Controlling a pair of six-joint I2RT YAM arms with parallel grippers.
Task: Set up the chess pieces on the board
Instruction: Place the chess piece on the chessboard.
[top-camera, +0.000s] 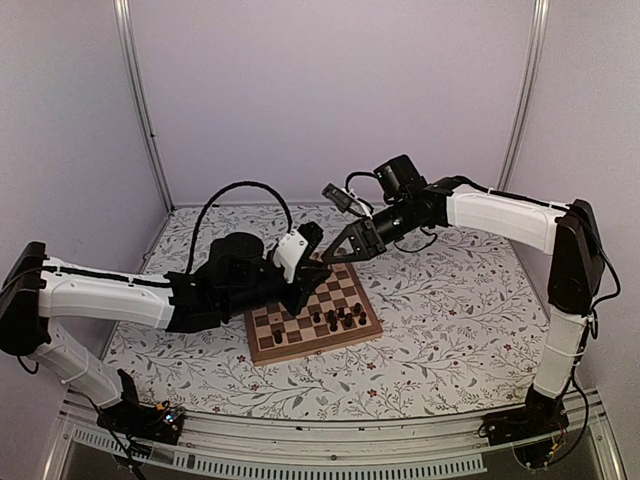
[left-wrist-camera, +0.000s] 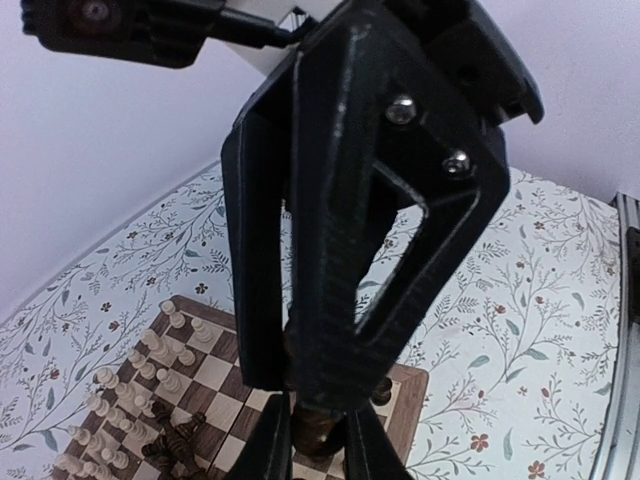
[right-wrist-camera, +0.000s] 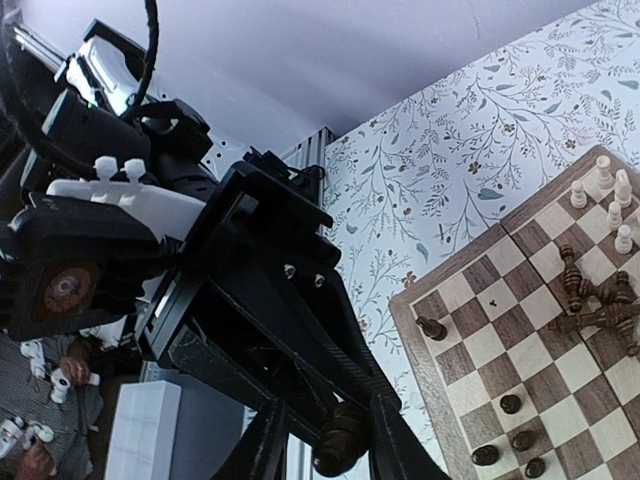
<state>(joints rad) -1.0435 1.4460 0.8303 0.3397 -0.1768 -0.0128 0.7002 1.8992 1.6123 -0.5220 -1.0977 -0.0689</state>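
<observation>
Closest to the left wrist lens, the left hand (left-wrist-camera: 318, 425) was closed on a dark chess piece (left-wrist-camera: 311, 445), with its 2 fingers (left-wrist-camera: 268, 445) pressed against the piece's sides. Just beyond it, the black frame of the right hand (right-wrist-camera: 330, 425) filled most of that view, tip to tip with the left one. From the right wrist, the same dark chess piece sat between the right hand's 2 fingers (right-wrist-camera: 392, 440) as well. They stood close on either side, but I could not tell whether they clamped it or only flanked it.

In the top view the 2 hands were together in the air above the far edge of the board (top-camera: 318, 349). The left arm (top-camera: 120, 295) reached in from the left and the right arm (top-camera: 500, 215) from the right. The board lay on the floral cover (top-camera: 450, 300) of the bench, near its middle.

On the board, a loose cluster of dark pieces (right-wrist-camera: 572, 272) lay toppled across each other beside the pale pieces. A few more dark pieces stood upright on separate squares. The pale pieces (left-wrist-camera: 150, 342) stood upright in rows toward 1 side, and from above the left arm mostly hid them. A black cable (top-camera: 240, 190) looped up over the left arm.
</observation>
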